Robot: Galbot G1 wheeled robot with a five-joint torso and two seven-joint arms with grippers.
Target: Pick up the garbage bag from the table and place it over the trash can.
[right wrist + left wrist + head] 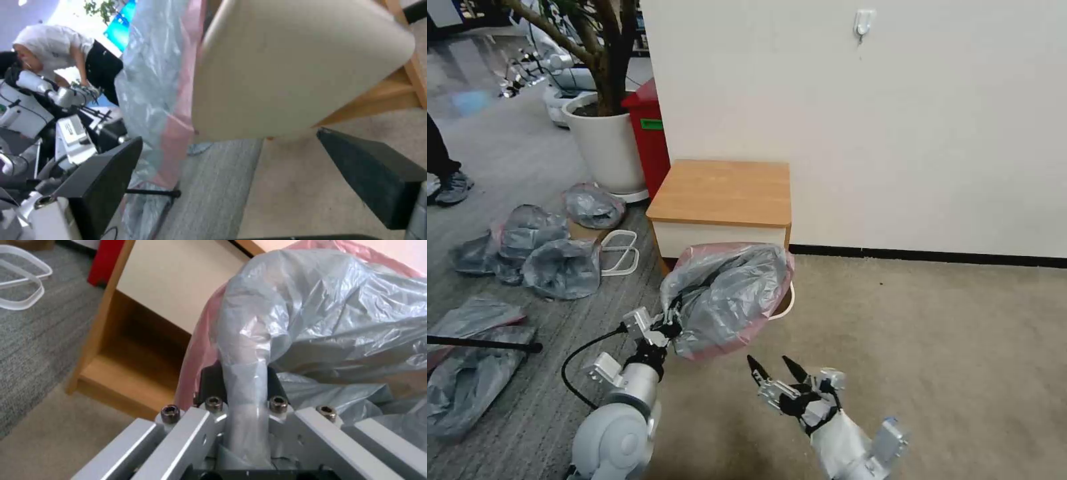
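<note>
Nearest in the head view, the right gripper (775, 371), hanging low over the beige carpet (934, 347) with its two black fingers spread apart and nothing between them, pointed toward the bag and well short of it. In the right wrist view, the same two dark fingers (378, 173) parted, with the cream side of the trash can (293, 70) ahead and the bag's pink-edged plastic beside it.

Just left of that, the left gripper (668, 328), clenched on a gathered fold of the garbage bag (730, 297). In the left wrist view, a twisted rope of grey film (245, 400) pinched between the fingers and running down into the gripper body.

Garbage bag held up off the floor, ballooned open, its pink-red rim band showing along top and bottom edges, spread over the trash can and hiding most of it. A sliver of the can's pale rim (787, 303) peeking out at the bag's right side.

Directly behind, the table (724, 193), its wooden top bare, against the white wall (894, 120).

Further left on the grey carpet, a heap of similar grey bags (547, 253) and a white wire frame (620, 252). Beyond those, a white planter pot (604, 143) and a red bin (650, 133).
</note>
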